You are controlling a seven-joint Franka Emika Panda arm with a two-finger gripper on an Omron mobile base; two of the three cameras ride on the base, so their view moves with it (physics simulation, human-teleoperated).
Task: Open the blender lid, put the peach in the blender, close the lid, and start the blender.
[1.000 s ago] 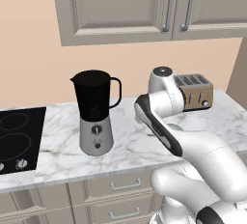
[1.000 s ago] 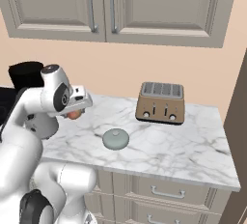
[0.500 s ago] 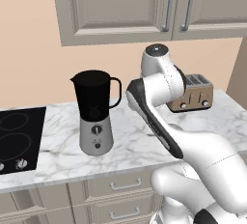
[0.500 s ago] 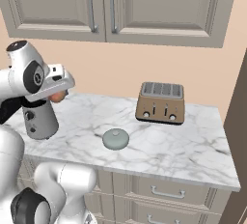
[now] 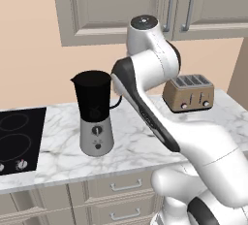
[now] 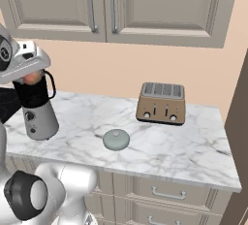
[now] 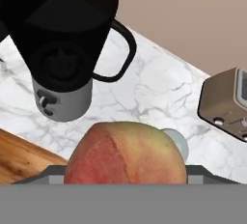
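You have the peach (image 7: 125,153) clamped in the fingers, held above and just to the handle side of the open blender (image 5: 94,113), so its mouth lies below and slightly across.

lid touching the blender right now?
Apart. In the right base view the lid lies on the counter, with bare marble between it and the blender.

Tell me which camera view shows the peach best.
The hand view: the peach looms large at its bottom edge, red-yellow skin plain, above the open blender. The right base view shows a small orange patch under the hand. In the left base view I can't make it out.
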